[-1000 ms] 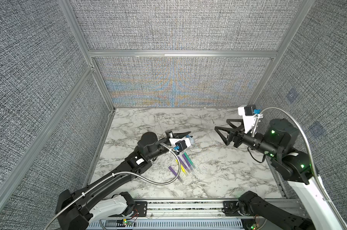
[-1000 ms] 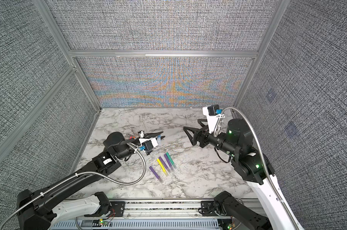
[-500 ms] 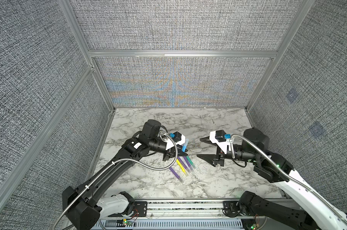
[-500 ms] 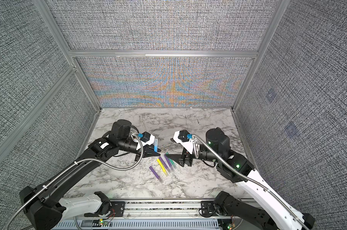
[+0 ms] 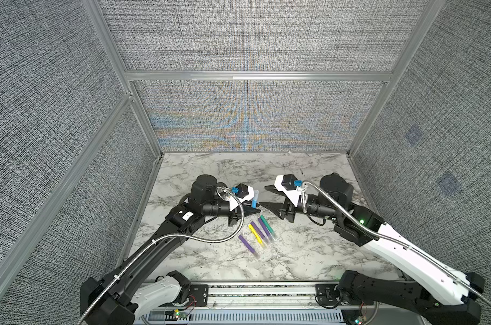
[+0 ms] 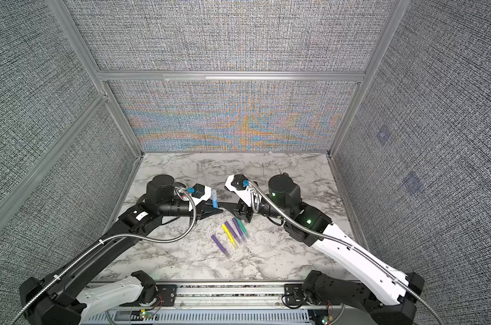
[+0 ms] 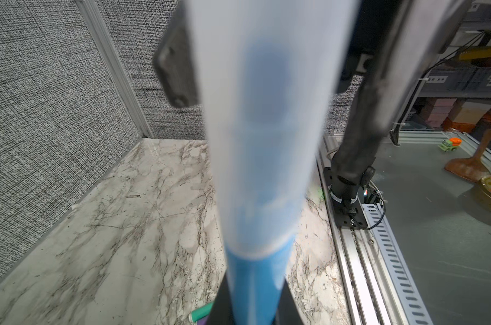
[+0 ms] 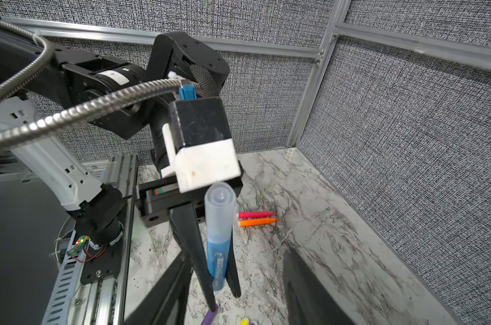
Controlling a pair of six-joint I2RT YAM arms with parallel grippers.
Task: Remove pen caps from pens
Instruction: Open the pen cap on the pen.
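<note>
Above mid-table: left gripper (image 5: 255, 209) clamps the blue pen (image 5: 256, 201) upright by its barrel, leaving its clear cap (image 5: 256, 193) exposed for pulling.
Facing it: right gripper (image 5: 262, 195), jaws apart and empty, just beside that cap.
Lying on marble (image 5: 309, 253): five pens (image 5: 259, 231) in a row (three purple, one yellow, one teal); pink pen (image 8: 255, 214) and orange pen (image 8: 257, 222) apart.
Total: eight pens.

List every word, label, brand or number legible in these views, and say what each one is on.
No text reads cleanly in any view.
Print on the barrel of the blue pen: blurred, unreadable.
White sticker on the left arm: a dark mark, too small to read.
Labels on the grey bins in the background: blurred, unreadable.
</note>
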